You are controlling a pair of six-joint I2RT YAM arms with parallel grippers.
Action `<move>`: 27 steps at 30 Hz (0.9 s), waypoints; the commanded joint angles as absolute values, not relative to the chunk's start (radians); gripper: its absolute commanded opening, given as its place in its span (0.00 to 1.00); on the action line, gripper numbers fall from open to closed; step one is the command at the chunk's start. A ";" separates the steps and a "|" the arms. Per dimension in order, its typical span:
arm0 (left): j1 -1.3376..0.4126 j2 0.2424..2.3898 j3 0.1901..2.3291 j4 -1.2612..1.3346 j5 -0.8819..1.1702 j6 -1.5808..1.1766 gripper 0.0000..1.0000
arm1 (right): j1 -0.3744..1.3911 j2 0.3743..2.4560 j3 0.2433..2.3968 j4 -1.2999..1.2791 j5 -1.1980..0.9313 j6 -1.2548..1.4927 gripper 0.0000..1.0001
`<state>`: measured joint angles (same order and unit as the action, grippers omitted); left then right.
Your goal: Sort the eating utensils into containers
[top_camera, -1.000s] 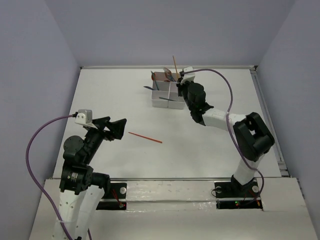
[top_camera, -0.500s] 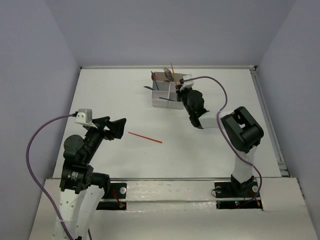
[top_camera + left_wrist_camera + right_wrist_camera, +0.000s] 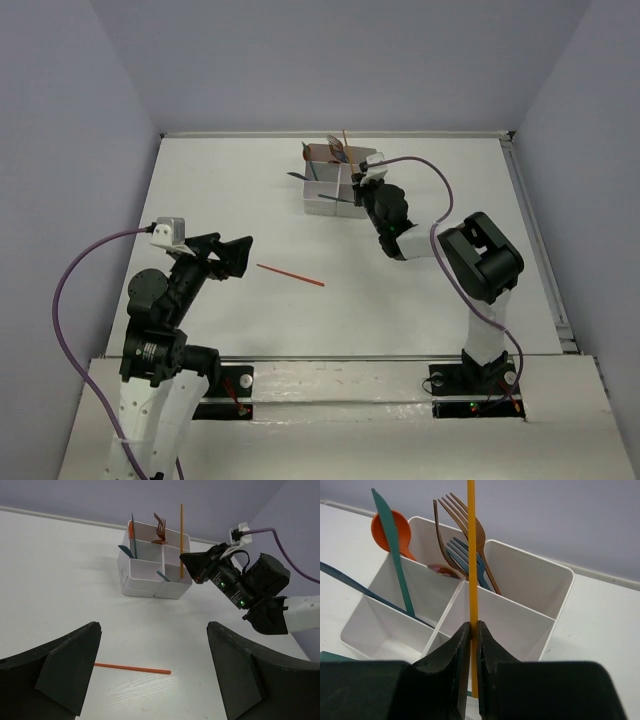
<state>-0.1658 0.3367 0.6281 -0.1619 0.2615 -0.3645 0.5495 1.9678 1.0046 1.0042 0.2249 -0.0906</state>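
No text, label, brand, number or sign can be read in any view. The walls of the white box (image 3: 142,577), upper middle of the left wrist frame, are plain.
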 commanded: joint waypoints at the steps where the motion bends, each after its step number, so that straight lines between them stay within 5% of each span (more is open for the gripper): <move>1: -0.160 0.342 0.620 -0.115 0.273 -0.356 0.99 | 0.548 1.962 1.006 1.085 0.238 -0.107 0.16; 18: -0.160 0.339 0.618 -0.115 0.275 -0.356 0.99 | 0.548 1.834 0.963 1.028 0.183 -0.098 0.28; 27: -0.160 0.330 0.617 -0.115 0.270 -0.357 0.99 | 0.652 1.611 0.959 0.545 -0.086 0.084 0.29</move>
